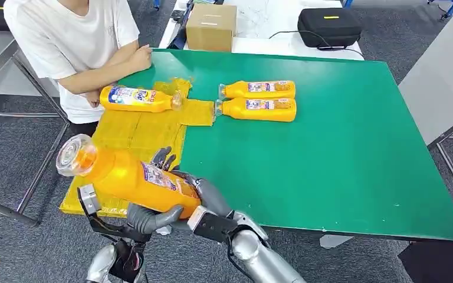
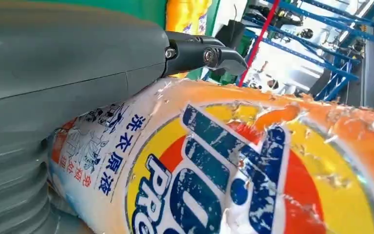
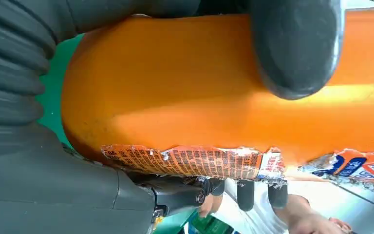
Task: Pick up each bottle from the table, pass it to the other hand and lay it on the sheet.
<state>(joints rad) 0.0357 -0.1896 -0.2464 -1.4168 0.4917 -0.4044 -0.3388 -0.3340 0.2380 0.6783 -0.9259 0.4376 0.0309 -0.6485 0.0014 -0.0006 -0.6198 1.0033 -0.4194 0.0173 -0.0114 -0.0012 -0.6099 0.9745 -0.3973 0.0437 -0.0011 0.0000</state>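
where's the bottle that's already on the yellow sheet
In the head view it lies on its side at the far end of the yellow sheet: the laid bottle, just in front of the person's folded arms, left of the two bottles on the green table.

A green counter (image 1: 342,165) fills the frame's centre over grey carpet floor (image 1: 12,242). At the upper middle, a white table (image 1: 259,29) carries a cardboard box (image 1: 211,27) and black case (image 1: 329,26).
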